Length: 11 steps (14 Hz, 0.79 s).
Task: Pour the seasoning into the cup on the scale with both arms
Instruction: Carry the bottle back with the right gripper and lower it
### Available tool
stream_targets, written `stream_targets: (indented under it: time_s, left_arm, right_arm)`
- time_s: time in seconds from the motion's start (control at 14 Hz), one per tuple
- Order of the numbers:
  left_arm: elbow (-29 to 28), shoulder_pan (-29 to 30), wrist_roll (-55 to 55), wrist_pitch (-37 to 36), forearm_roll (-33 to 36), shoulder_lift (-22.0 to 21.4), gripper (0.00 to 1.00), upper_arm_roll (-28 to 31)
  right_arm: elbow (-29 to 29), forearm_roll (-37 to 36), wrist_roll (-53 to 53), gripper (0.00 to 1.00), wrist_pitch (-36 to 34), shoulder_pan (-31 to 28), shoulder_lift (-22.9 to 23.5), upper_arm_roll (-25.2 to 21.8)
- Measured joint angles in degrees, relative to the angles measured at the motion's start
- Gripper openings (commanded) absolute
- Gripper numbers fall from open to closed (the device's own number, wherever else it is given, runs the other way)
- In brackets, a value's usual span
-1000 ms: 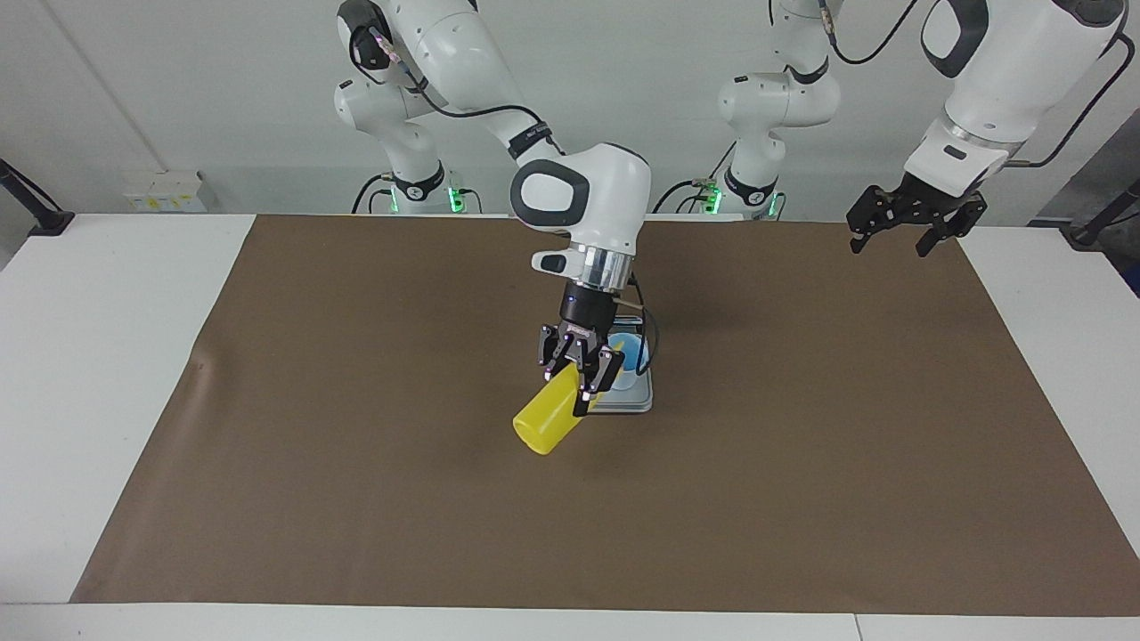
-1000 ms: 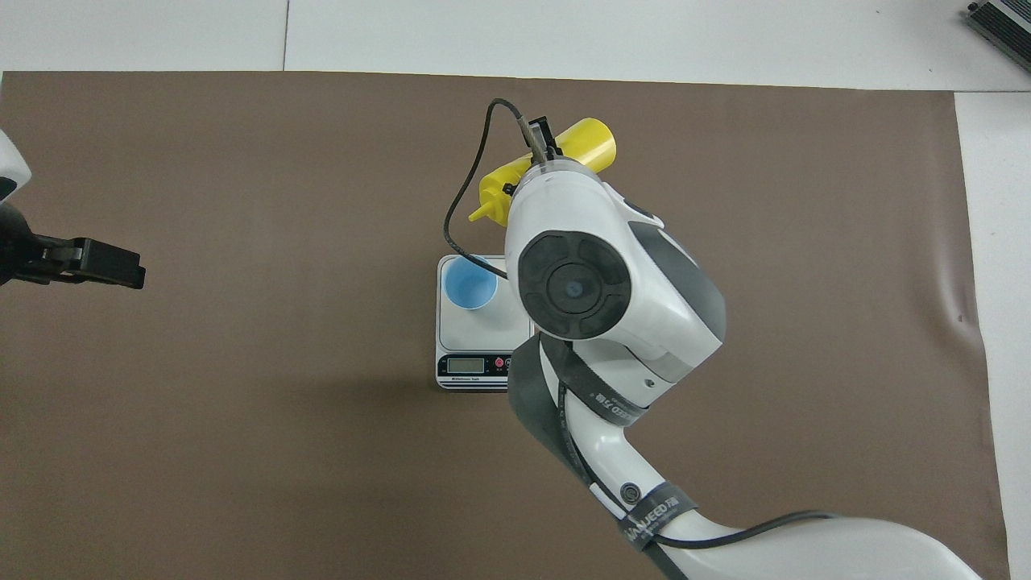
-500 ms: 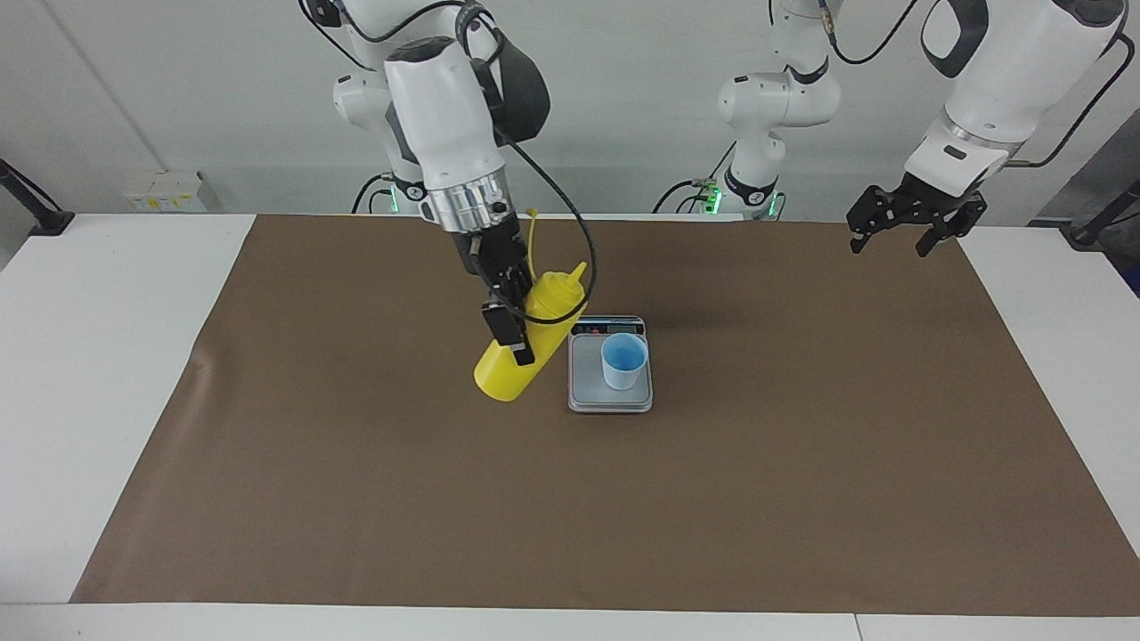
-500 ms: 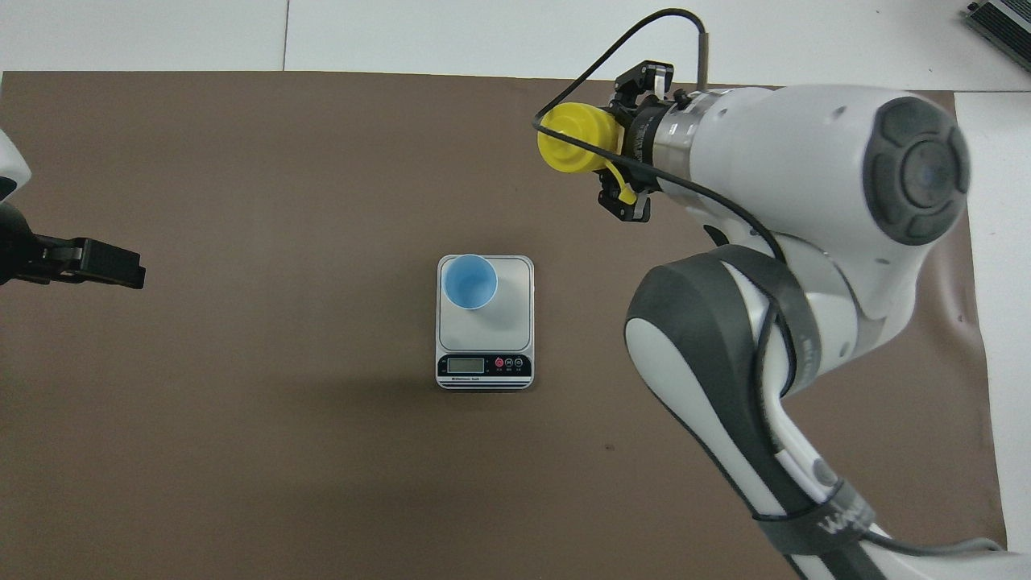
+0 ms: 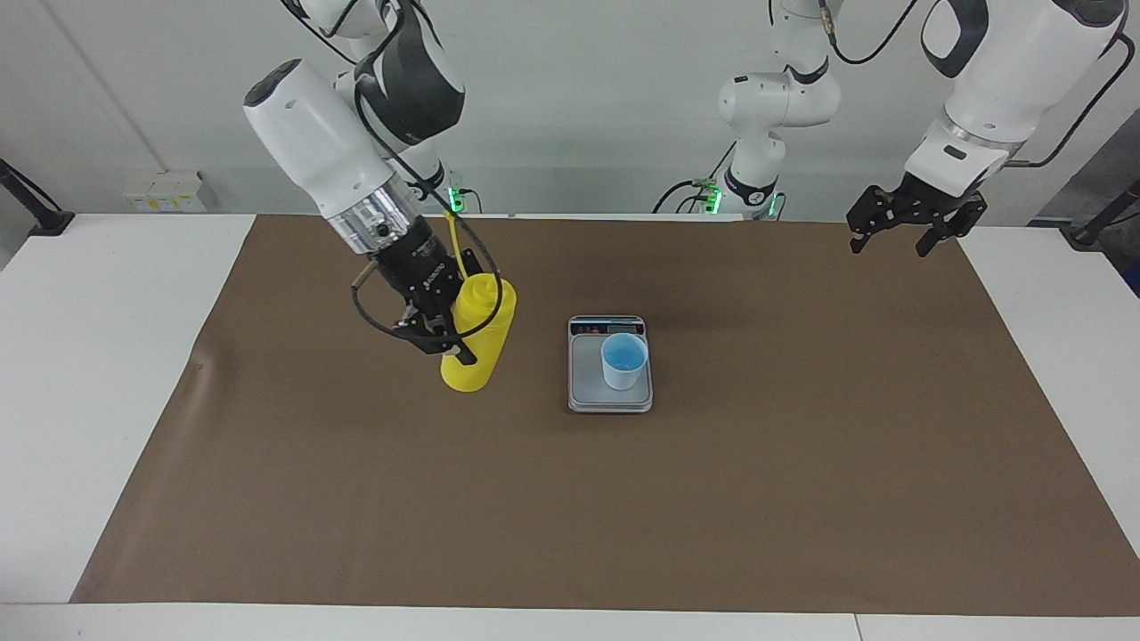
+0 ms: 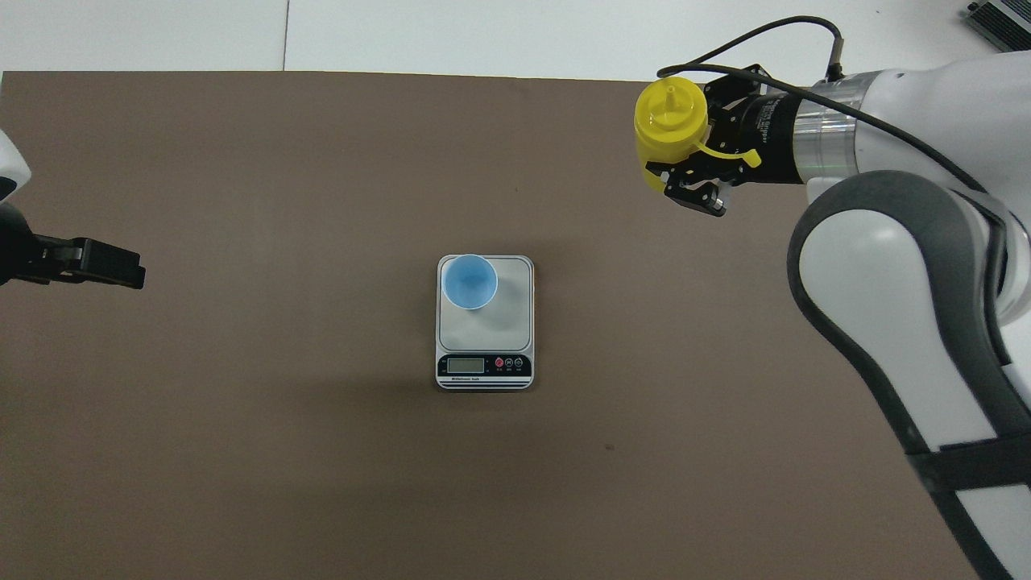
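Observation:
My right gripper (image 5: 452, 343) is shut on the seasoning (image 5: 479, 338), a yellow squeeze bottle, gripping its body from the side. The bottle stands almost upright over the brown mat, beside the scale toward the right arm's end, with its base well clear of the mat. From above, the seasoning (image 6: 670, 127) shows its nozzle pointing up, with its cap strap (image 6: 729, 155) hanging by the right gripper (image 6: 691, 157). The pale-blue cup (image 5: 623, 361) (image 6: 469, 282) stands on the scale (image 5: 583, 381) (image 6: 511, 314). My left gripper (image 5: 899, 233) (image 6: 121, 270) waits open over the mat's edge at the left arm's end.
A brown mat (image 5: 802, 463) covers most of the white table (image 5: 98, 356). The scale's display strip (image 6: 483, 365) faces the robots. A dark device (image 6: 1003, 20) lies at the table's corner farthest from the robots, at the right arm's end.
The right arm has swung the bottle away from above the scale toward its own end of the table. The bottle has turned from steeply tipped to nearly upright. The left arm has not moved.

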Motion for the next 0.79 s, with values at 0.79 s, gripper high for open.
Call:
stream_targets:
  time_s: [0.79]
  left_arm:
    - [0.00, 0.00, 0.00, 0.00, 0.00, 0.00, 1.00, 0.00]
  right_arm:
    - [-16.45, 15.03, -34.23, 0.00, -13.10, -16.44, -1.27, -0.07]
